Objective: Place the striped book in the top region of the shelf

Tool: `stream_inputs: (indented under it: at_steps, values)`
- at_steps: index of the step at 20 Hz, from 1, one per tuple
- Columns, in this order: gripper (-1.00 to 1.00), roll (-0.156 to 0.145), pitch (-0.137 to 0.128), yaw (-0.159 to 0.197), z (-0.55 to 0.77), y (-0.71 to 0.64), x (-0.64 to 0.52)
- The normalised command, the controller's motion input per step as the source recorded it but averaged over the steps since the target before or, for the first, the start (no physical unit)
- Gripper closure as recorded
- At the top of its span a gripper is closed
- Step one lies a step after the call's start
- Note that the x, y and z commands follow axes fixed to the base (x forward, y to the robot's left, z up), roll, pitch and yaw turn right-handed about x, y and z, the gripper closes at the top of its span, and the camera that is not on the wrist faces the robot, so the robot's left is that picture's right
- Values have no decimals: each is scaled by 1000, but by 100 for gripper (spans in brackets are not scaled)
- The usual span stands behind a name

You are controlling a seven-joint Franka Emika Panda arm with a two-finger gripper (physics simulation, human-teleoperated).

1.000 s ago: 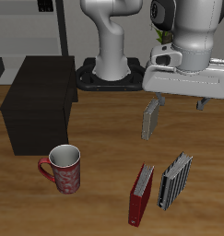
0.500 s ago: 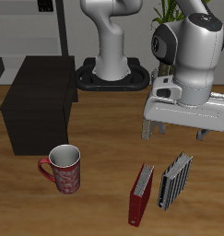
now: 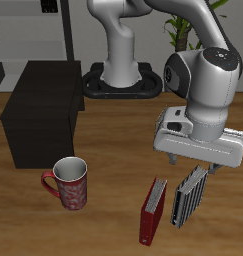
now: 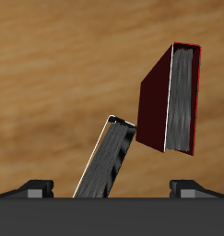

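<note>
The claw [image 3: 203, 166] hung low over the counter [image 3: 103, 215], its fingers spread wide with nothing between them; in the wrist view both fingertips [image 4: 36, 187] showed far apart at the frame's edge. The striped book [image 3: 190, 193] stood on edge directly beneath the claw, just nearer the counter's front edge, not yet touched. In the wrist view the striped book [image 4: 108, 159] leaned tilted between the two fingertips, closer to one of them. The red book [image 3: 153, 210] stood upright just beside the striped one, a narrow gap between them; the wrist view showed its pages and cover [image 4: 172, 100] close by. The shelf [image 3: 43, 110] sat well away from the claw, and a red patterned mug [image 3: 69, 183] stood in front of it.
</note>
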Motion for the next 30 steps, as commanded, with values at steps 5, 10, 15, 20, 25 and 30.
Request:
stream_inputs:
  at_steps: [5,10,15,20,25,30]
  values:
    - [-100,2,41,-26,-434,59,63]
    - [-100,2,36,-22,-314,-84,51]
    - [100,-32,34,-10,-203,-123,8]
    - [100,25,-13,24,51,48,-123]
    - [100,22,-38,25,249,31,-145]
    - [100,18,-48,33,388,-7,-125]
